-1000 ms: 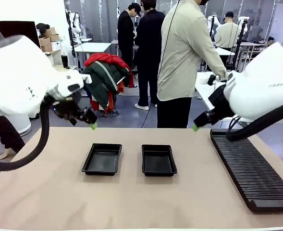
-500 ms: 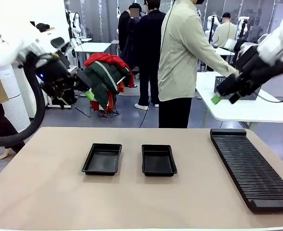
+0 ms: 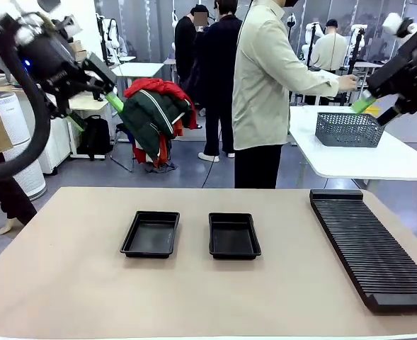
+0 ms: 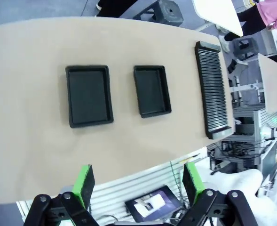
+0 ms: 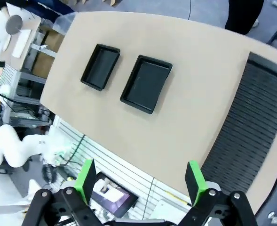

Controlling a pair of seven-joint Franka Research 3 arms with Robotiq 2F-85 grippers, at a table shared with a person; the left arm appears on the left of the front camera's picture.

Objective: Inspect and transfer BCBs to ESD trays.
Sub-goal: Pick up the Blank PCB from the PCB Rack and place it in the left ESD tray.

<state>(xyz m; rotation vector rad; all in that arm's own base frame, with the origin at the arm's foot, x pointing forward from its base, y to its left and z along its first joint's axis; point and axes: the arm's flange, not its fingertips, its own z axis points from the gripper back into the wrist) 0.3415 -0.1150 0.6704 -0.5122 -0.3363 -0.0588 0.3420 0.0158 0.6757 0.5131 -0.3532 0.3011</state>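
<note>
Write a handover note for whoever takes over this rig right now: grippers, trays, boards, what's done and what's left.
Left gripper: open, empty, high above the table.
Right gripper: open, empty, also high above it.
Left ESD tray and right ESD tray sit side by side mid-table, both empty. The slotted rack lies on the robot's right.
The person at the far side is turned towards a mesh basket on a side table.
Done: nothing; no BCB in either tray.
Left: all inspection and transfer.

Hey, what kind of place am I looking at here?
Probably an electronics or robotics workshop: two black trays and a slotted rack laid out on a worktable, with more tables and people standing behind.
</note>
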